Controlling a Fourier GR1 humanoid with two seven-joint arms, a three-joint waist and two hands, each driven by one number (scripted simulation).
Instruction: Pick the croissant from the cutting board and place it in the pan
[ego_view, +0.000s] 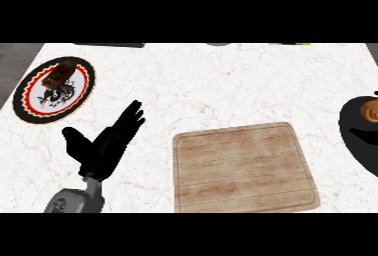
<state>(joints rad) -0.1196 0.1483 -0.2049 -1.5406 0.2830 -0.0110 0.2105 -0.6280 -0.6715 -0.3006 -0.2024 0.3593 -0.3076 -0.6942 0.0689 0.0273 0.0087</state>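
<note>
Head view, looking down on the counter (221, 85). The croissant (370, 111) isn't on the cutting board (244, 167). It's a brown lump at the far right edge, inside the outline of the black pan (353, 150) near its upper rim, and partly cut off by the frame. To me the job looks basically done, or one release away from done.

The left hand (103, 145) is parked on the left side, released, fingers straight and pointing up, holding nothing. It's just resting between the board and the patterned plate (29, 107) with some dark food on it.

The annoying part is a darker patch across the pan that might be the right hand (363, 136). Black on black, so I honestly can't tell if it's gripping the croissant, has let go, or is even a hand.

What could go wrong, as I see it:
- I can't see whether the croissant is sitting in the pan or held above it. If it's still held, an early or crooked release near the rim could tip it onto the counter.
- If that hand pulls back while it's still touching the croissant, it could drag it over the edge.
</note>
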